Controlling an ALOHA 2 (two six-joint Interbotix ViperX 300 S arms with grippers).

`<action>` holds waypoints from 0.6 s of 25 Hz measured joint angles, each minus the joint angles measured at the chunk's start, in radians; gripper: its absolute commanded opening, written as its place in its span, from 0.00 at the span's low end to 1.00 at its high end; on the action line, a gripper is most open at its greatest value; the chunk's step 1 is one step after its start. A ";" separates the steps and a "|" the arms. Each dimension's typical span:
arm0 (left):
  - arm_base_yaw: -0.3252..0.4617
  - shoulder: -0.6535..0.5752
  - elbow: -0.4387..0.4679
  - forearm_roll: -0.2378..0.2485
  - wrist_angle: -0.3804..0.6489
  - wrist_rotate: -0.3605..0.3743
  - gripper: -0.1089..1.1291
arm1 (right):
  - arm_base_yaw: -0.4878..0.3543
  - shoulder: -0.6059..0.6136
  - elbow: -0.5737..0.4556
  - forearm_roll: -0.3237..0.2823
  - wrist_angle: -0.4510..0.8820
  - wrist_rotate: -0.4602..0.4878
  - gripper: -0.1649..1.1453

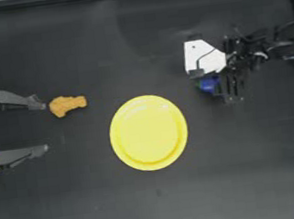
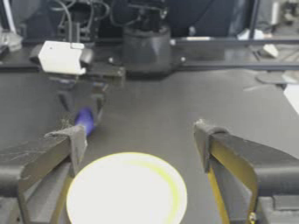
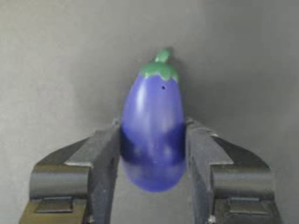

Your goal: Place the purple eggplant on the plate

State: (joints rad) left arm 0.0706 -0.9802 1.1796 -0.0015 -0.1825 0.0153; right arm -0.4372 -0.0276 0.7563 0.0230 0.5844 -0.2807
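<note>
The right hand [image 3: 153, 144] is clenched on the glossy blue-purple eggplant [image 3: 153, 131]. The round yellow plate [image 1: 148, 132] lies near it, bare bench [image 1: 87, 199] between. The left hand [image 1: 43, 128] rests released beside a lumpy orange nugget [image 1: 67, 105].

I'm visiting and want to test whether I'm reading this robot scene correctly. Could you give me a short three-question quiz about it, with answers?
1. True or false: the purple eggplant already lies on the plate.
2. Multiple choice: what sits just beside the left tool? A) a green cup B) an orange-yellow nugget C) a spoon
3. Fill in: the right tool is shut on the ______.

Key:
1. False. The right tool holds it off to the plate's right side, and nothing lies on the plate.
2. B
3. purple eggplant, gripped around its lower half with the green stem pointing away.
</note>
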 measured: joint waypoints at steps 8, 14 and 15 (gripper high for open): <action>-0.002 0.000 -0.002 0.000 0.009 0.000 0.92 | 0.011 -0.014 -0.031 0.003 0.066 -0.008 0.15; 0.006 0.000 0.000 0.000 0.009 0.000 0.92 | 0.063 -0.071 -0.115 0.008 0.112 -0.011 0.14; 0.009 0.000 -0.002 0.000 0.011 0.000 0.92 | 0.081 -0.077 -0.137 0.011 0.120 -0.011 0.14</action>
State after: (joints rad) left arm 0.0798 -0.9802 1.1781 -0.0015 -0.1718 0.0153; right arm -0.3559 -0.1043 0.6197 0.0337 0.7041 -0.2915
